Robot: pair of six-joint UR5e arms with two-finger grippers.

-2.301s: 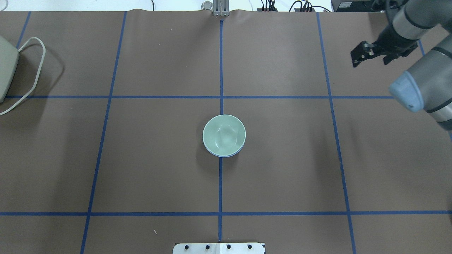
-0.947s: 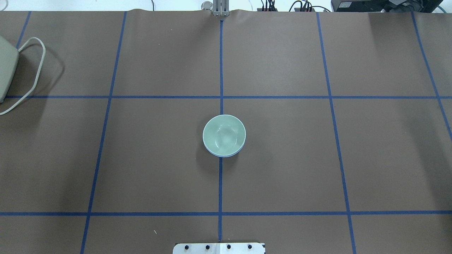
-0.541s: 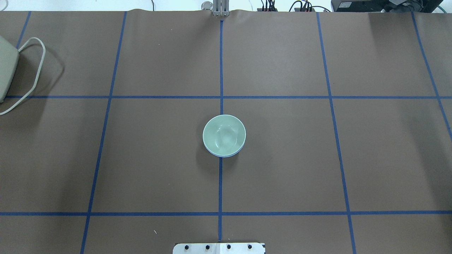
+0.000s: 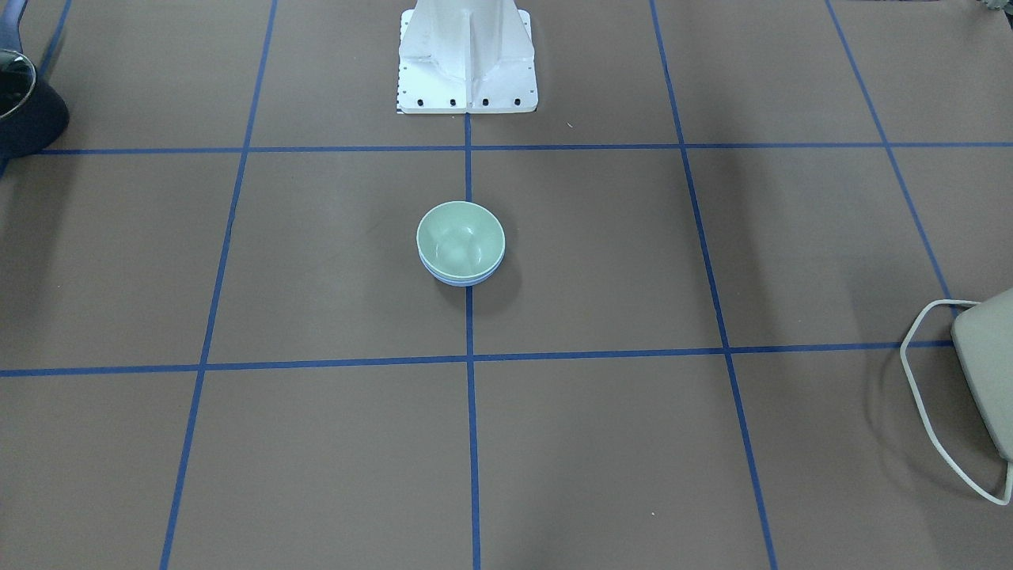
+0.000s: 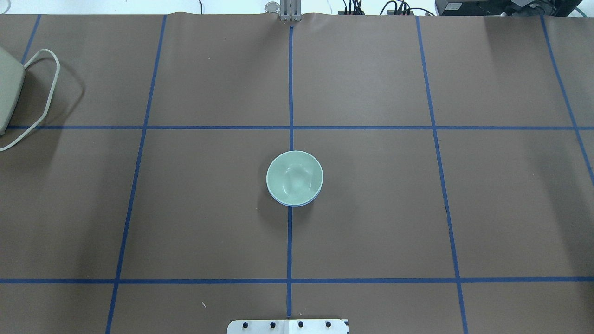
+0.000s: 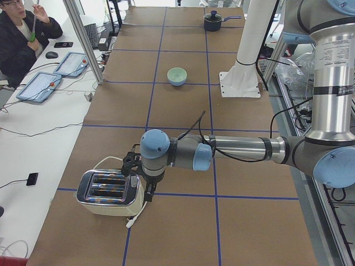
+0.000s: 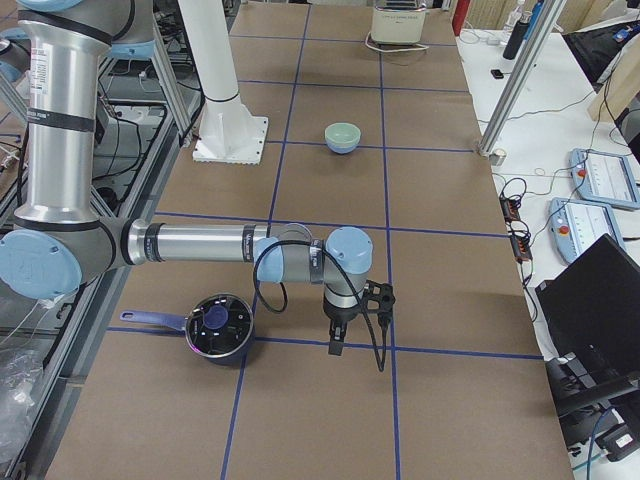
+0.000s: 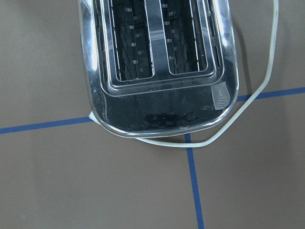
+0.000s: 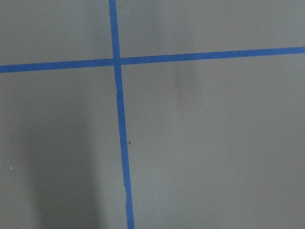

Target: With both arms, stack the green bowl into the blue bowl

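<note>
The green bowl [image 5: 294, 177] sits nested inside the blue bowl [image 5: 293, 203] at the table's centre; only the blue rim shows beneath it. The pair also shows in the front view, green bowl [image 4: 460, 237] in blue bowl [image 4: 459, 279]. Both arms are far from the bowls. My left gripper [image 6: 145, 188] hangs over a toaster at the table's left end. My right gripper [image 7: 336, 340] hangs over bare table beside a pot at the right end. Neither wrist view shows fingers, but both grippers are open.
A chrome toaster [image 8: 157, 62] with a white cord lies at the left end [image 5: 7, 88]. A dark pot [image 7: 218, 325] stands at the right end. The white pedestal [image 4: 467, 55] stands at the robot's edge. An operator [image 6: 22, 33] sits beyond the far edge.
The right arm, seen at the overhead view's right edge 2.3 s ago, has left that view. The stacked bowls have not moved.
</note>
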